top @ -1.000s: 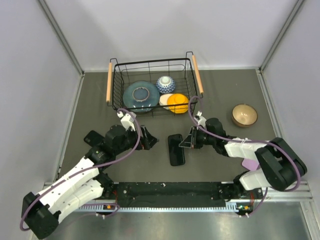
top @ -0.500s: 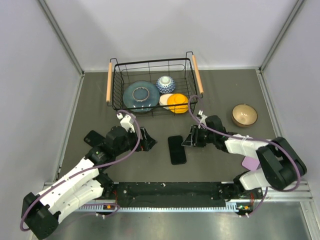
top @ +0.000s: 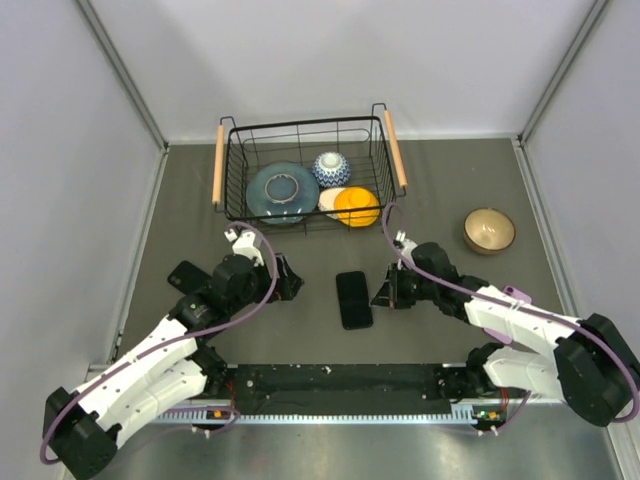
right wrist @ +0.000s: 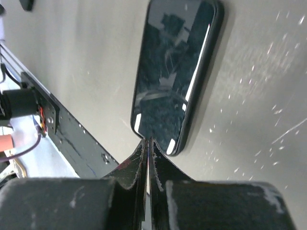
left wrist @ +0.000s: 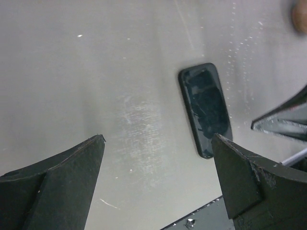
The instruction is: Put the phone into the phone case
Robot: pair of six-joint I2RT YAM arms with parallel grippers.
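The phone [top: 353, 299] lies flat, glossy face up, mid-table between the arms. In the right wrist view its reflective face [right wrist: 175, 72] sits inside a thin duller black rim [right wrist: 205, 55], which looks like the phone case around it. No separate case shows. My right gripper [top: 379, 295] is shut and empty, just right of the phone; its tips [right wrist: 148, 142] sit at the phone's near end. My left gripper [top: 291, 279] is open and empty, left of the phone. In the left wrist view the phone [left wrist: 205, 108] lies beyond my open gripper [left wrist: 158, 165].
A wire basket [top: 230, 170] at the back holds a blue plate, a patterned bowl and orange and cream dishes. A tan bowl [top: 489, 230] stands at the right. A black rail [top: 340, 385] runs along the front edge. A purple bit [top: 516, 293] shows by the right forearm.
My right gripper has drawn back to the right off the phone's top corner, its arm swinging outward. The phone lies at about the same slant as before. My left gripper edged slightly left.
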